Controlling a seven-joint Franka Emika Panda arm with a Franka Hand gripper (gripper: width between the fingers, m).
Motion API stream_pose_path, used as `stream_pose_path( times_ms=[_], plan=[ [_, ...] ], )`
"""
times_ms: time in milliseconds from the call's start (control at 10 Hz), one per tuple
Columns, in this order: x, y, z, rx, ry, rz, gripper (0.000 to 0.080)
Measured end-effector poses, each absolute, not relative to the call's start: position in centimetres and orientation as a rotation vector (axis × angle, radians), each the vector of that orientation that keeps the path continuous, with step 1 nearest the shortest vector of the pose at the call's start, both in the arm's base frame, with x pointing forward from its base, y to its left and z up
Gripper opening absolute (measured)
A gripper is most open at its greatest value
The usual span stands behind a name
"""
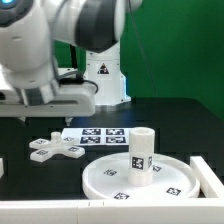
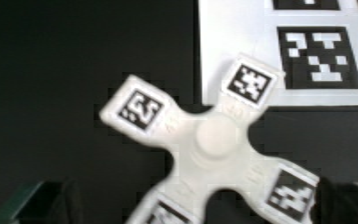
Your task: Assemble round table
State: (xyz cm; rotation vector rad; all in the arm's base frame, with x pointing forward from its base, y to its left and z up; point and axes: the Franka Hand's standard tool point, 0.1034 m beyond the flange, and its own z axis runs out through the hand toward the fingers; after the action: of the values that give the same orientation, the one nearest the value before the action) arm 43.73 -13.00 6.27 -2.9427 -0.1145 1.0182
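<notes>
The white cross-shaped foot [image 1: 52, 149] lies flat on the black table, towards the exterior view's left. It fills the wrist view [image 2: 202, 140], with tags on its arms. The round disc [image 1: 170, 185] lies at the front right, and the short cylinder leg [image 1: 141, 150] stands upright on it. My gripper [image 2: 202, 212] hangs above the foot. Its dark fingertips [image 2: 43, 203] show far apart at the frame's corners, open and empty, with two arms of the foot reaching between them. In the exterior view the arm's hand [image 1: 55, 95] is above the foot and the fingers do not show clearly.
The marker board [image 1: 98, 136] lies behind the foot and the disc, and it also shows in the wrist view [image 2: 309, 45]. A white block [image 1: 210, 172] stands at the right edge, beside the disc. The robot's base [image 1: 100, 70] is at the back.
</notes>
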Motion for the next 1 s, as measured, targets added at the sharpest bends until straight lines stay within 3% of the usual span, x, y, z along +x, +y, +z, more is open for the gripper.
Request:
stream_pose_path(
  times_ms=[500, 700, 1000],
  plan=[
    [44.0, -13.2, 6.7, -2.933, -0.166, 1.046, 0.0649],
    [44.3, -13.0, 7.8, -2.873, -0.214, 1.223, 0.0649],
    [43.5, -12.9, 7.2, -2.748, -0.184, 1.489, 0.0649]
  ],
)
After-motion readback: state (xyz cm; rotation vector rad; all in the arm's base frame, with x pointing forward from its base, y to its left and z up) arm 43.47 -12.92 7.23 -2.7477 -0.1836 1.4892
